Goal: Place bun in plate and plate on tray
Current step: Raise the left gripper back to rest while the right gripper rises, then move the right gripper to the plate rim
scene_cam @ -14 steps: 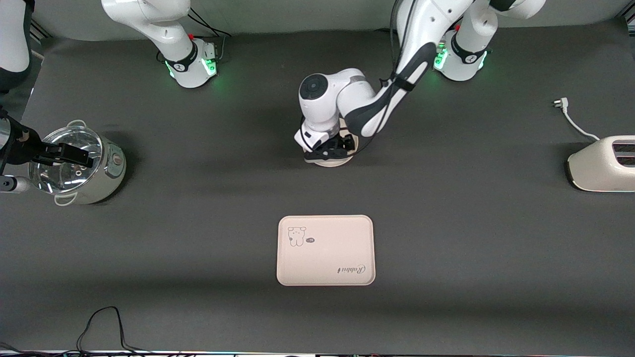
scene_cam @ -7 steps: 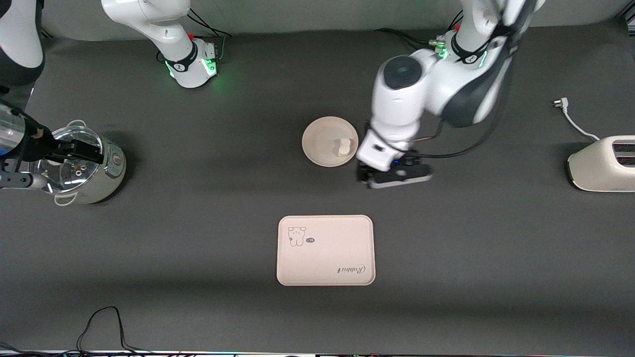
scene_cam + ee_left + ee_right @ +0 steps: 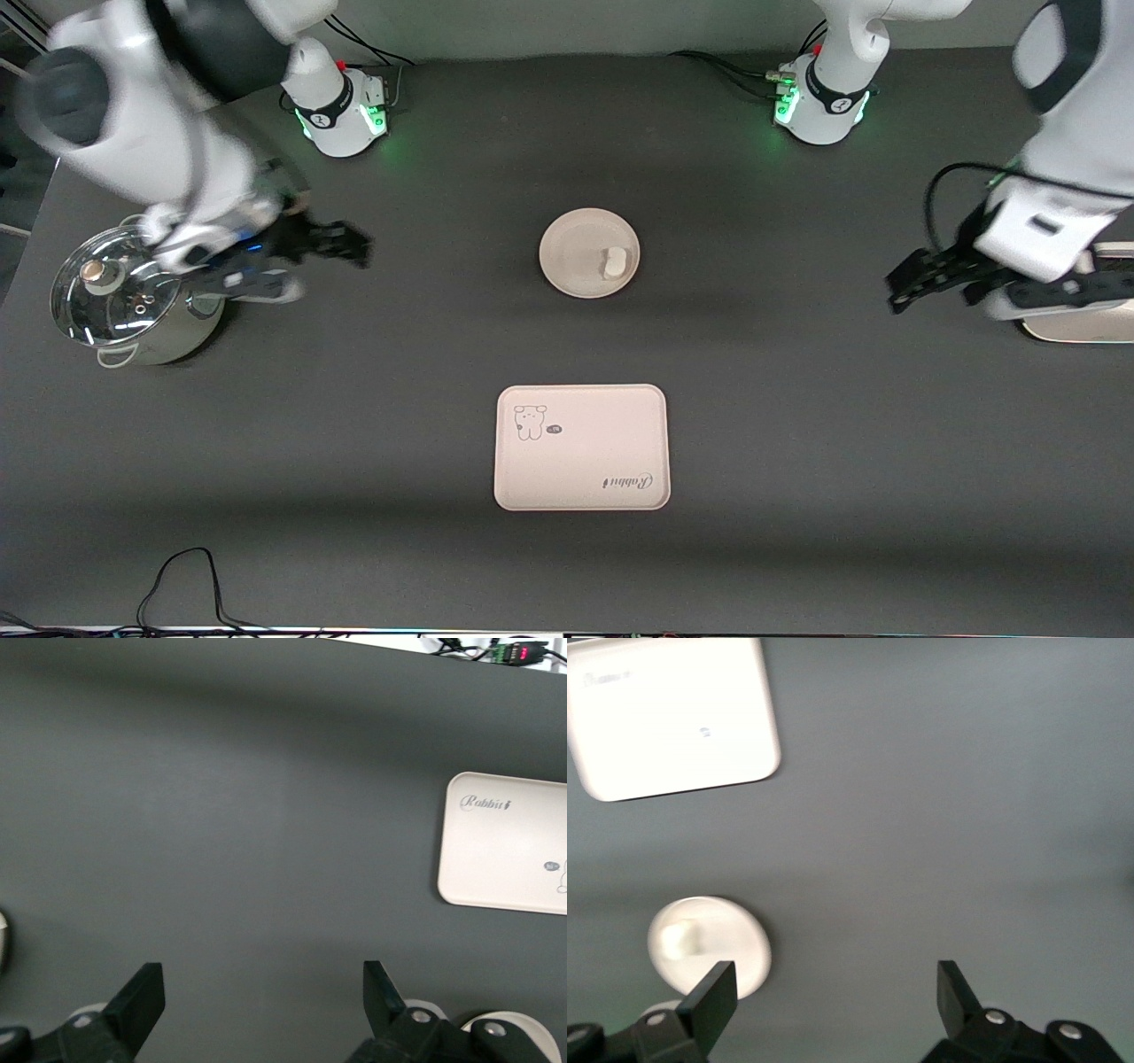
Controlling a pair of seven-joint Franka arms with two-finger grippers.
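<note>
The small white dome-shaped bun [image 3: 613, 263] lies in the round cream-beige plate [image 3: 576, 232], off-centre toward the left arm's end of the table, and the plate sits on the dark grey table [image 3: 797, 443] about midway between the two ends. The cream-beige rectangular tray [image 3: 581, 447] with the rabbit drawing lies nearer the front camera, well apart from the plate and bare. A second ago the left arm hid the plate; now the left gripper [image 3: 921, 282] has withdrawn to the left arm's end, over the table beside the white toaster [image 3: 1085, 330], fingers wide and holding nothing. The right gripper [image 3: 332, 252] has left the lidded steel pot [image 3: 133, 297] at the right arm's end; it hangs over the table beside the pot, fingers wide and empty. The right wrist view catches plate, bun and part of the tray together at its left side; the left wrist view shows only part of the tray.
</note>
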